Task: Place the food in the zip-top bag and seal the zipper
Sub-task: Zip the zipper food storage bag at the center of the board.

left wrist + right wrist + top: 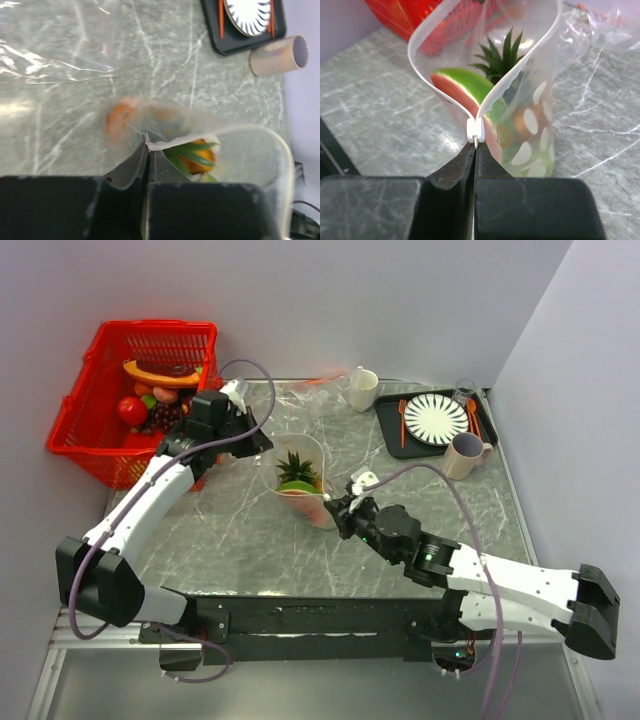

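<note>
Counting two grippers, both clamped fully shut: left gripper (pixel 266 444) pinching the far-left rim of the bag (pixel 305 445), right gripper (pixel 334 506) pinching the white end tab of the zipper (pixel 476 127) at the near-right. Counting one bag held between them, standing mid-table with its mouth spread in an open loop and the zipper unsealed. Counting food inside: one spiky tuft (pixel 297 469), one green-and-red slice (pixel 465 85), one orange piece (pixel 199 159). Making out more colours low in the bag through its spotted wall in the right wrist view, but not telling the pieces apart. Counting one red basket (pixel 100 390) at far left, holding several toy foods, among them a round red one and a long curved orange one; full count not readable. Counting one second clear bag (pixel 318 386) lying flat at the far edge, with one white cup (pixel 362 390) just beside it. Counting one black tray (pixel 392 440) at far right carrying one striped plate (pixel 436 420) and two orange utensils, one glass (pixel 463 393) behind the tray, and one beige mug (pixel 462 456) at the tray's near-right corner. Noting a grey-green marbled table (pixel 230 530) with pale veins, set in a corner of plain pale walls. Finding the left wrist view blurred around the rim and the tray cropped there. Seeing the bag's base just left of the right gripper in the top view.
</note>
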Tool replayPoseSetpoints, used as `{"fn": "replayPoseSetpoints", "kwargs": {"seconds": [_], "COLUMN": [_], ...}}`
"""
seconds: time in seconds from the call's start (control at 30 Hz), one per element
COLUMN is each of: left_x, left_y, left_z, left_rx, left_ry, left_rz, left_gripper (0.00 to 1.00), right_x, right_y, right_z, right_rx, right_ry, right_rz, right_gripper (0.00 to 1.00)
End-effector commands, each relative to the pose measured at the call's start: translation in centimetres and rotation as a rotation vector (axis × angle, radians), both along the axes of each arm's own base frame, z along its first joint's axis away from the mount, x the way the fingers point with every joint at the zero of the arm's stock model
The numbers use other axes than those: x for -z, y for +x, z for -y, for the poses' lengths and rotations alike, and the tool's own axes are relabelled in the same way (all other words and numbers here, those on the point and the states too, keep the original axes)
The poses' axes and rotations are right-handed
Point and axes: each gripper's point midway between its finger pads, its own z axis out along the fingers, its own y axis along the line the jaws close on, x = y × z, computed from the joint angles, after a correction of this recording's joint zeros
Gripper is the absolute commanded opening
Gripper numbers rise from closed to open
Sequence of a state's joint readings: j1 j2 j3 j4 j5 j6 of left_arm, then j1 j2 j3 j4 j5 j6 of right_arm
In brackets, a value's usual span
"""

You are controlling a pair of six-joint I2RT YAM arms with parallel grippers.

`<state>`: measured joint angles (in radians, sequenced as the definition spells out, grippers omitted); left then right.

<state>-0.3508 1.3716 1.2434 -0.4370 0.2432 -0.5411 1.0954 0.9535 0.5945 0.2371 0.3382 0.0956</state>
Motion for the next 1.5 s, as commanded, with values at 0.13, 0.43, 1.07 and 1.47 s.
{"fn": "replayPoseSetpoints", "kwargs": {"seconds": [0.13,0.43,1.07,1.47], "left_x": [-4.6,-10.2,-12.4,-9.3], "left_y": [-1.1,-5.1,-19.5,-22.2], "left_z": [-4.2,-2.1,7.0,9.8], "left_rx": [-0.128,0.149,1.142,1.434], "left_ry": [0.113,0.083,-0.127,-0.129], "left_rz": [0.145,0.393,1.023,0.988], "left_gripper": [0.70,0.98,0.84,0.60], "right_x": [-4.9,-5.1,-7.7,-7.9], "right_y": [-2.7,-5.3,-5.8,-6.5], "right_z": [0.7,0.0,-1.0,-1.5], "right_rx": [-0.120,-0.322,-0.381,-0.449], "right_ry": [0.107,0.087,0.050,0.022], "right_rz": [0.032,-0.026,-0.082,-0.067], "right_gripper": [0.00,0.00,0.00,0.00]}}
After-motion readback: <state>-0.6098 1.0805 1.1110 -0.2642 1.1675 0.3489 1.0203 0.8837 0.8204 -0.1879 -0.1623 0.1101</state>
